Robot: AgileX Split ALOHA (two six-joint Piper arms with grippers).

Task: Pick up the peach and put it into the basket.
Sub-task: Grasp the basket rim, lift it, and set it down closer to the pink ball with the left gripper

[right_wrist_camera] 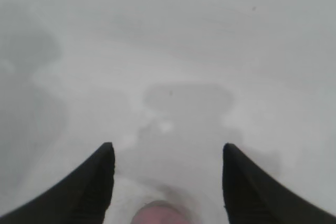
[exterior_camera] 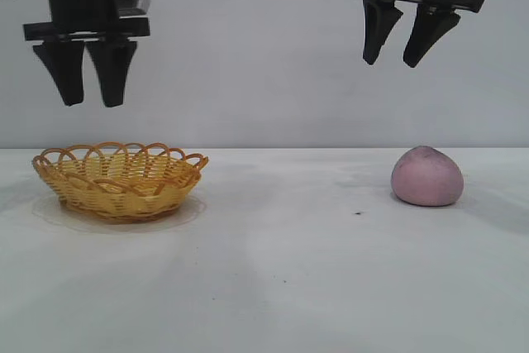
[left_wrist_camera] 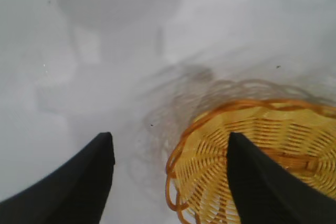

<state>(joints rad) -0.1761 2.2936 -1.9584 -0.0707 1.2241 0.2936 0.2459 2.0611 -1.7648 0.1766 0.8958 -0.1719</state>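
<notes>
The pink-mauve peach (exterior_camera: 426, 176) sits on the white table at the right. Its top shows at the edge of the right wrist view (right_wrist_camera: 159, 214), between the fingers. The yellow wicker basket (exterior_camera: 120, 179) with an orange looped rim stands at the left and is empty. It also shows in the left wrist view (left_wrist_camera: 252, 156). My right gripper (exterior_camera: 392, 62) hangs open and empty high above the peach, slightly to its left. My left gripper (exterior_camera: 92, 103) hangs open and empty above the basket.
The white table (exterior_camera: 281, 270) runs across the front, with a grey wall behind. A small dark speck (exterior_camera: 358, 213) lies on the table left of the peach.
</notes>
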